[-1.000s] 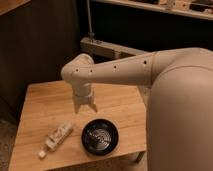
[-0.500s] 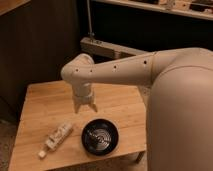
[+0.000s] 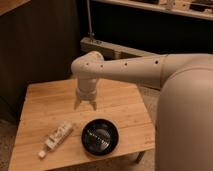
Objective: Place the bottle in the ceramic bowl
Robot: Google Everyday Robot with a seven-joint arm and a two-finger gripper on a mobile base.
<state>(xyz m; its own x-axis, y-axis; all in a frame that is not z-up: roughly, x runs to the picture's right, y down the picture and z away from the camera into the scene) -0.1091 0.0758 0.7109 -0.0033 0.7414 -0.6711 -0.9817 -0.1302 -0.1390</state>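
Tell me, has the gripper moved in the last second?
No. The gripper hovers at the same spot over the table, up and left of the ceramic bowl, as before.

The arm is a thick, smooth, cream-white tube with a row of small dark dots along its side, perhaps screw holes. It swells into a broad rounded shell at the right. The gripper, equally pale, hangs above the wooden table, its two short tapered fingers parted.
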